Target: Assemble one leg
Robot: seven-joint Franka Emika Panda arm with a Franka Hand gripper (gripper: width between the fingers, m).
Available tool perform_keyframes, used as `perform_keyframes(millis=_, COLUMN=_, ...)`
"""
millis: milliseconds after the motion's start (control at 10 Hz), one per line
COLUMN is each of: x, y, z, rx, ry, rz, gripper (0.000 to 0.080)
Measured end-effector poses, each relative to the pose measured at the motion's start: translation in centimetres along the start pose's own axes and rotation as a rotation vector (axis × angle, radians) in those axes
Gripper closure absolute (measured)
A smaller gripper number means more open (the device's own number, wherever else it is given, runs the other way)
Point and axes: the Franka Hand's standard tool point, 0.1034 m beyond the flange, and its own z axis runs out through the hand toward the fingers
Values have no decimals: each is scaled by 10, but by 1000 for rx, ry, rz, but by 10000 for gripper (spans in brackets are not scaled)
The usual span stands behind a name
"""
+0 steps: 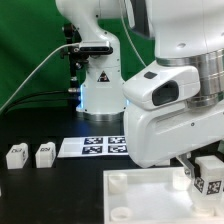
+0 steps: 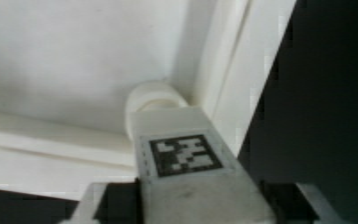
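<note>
My gripper (image 1: 203,172) is shut on a leg (image 1: 211,182), a chunky white block with a black-and-white tag on its face. It holds the leg over the right front corner of the large white panel (image 1: 140,192). In the wrist view the leg (image 2: 194,185) sits between my dark fingers (image 2: 119,205), tag up. Its far end is at a round corner socket (image 2: 153,100) of the panel (image 2: 69,80). I cannot tell whether it is seated in the socket.
Two more legs (image 1: 16,154) (image 1: 45,154) stand on the black table at the exterior view's left. The marker board (image 1: 100,147) lies behind the panel. The arm's base (image 1: 98,85) stands at the back. Black table (image 2: 327,100) lies past the panel's edge.
</note>
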Motion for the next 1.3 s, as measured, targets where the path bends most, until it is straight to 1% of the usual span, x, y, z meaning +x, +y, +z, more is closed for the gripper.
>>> perform_keyframes(millis=300, x=0, y=1, z=0, rx=0, ry=1, rz=35, gripper=485)
perform_keyframes(millis=400, x=1, y=4, z=1, rx=5, ry=19, rz=48, gripper=485)
perform_keyframes(millis=500, x=1, y=12, z=1, rx=16, ry=64, rz=176, gripper=489)
perform_keyframes(millis=600, x=-2, y=14, z=2, rx=30, ry=89, rz=364, gripper=502)
perform_keyframes(millis=700, x=-3, y=15, z=2, rx=40, ry=106, rz=495, gripper=502)
perform_keyframes(millis=800, x=-3, y=17, z=2, rx=58, ry=127, rz=665, gripper=502)
perform_keyframes(millis=900, x=-2, y=17, z=2, rx=68, ry=143, rz=801, gripper=502)
perform_keyframes(millis=1000, x=-3, y=15, z=2, rx=70, ry=139, rz=906, gripper=502)
perform_keyframes(millis=1100, x=-4, y=12, z=1, rx=60, ry=117, rz=954, gripper=502)
perform_keyframes(millis=1200, x=-5, y=14, z=2, rx=69, ry=116, rz=1014, gripper=502)
perform_keyframes(millis=1300, x=-5, y=13, z=4, rx=99, ry=123, rz=1202, gripper=502)
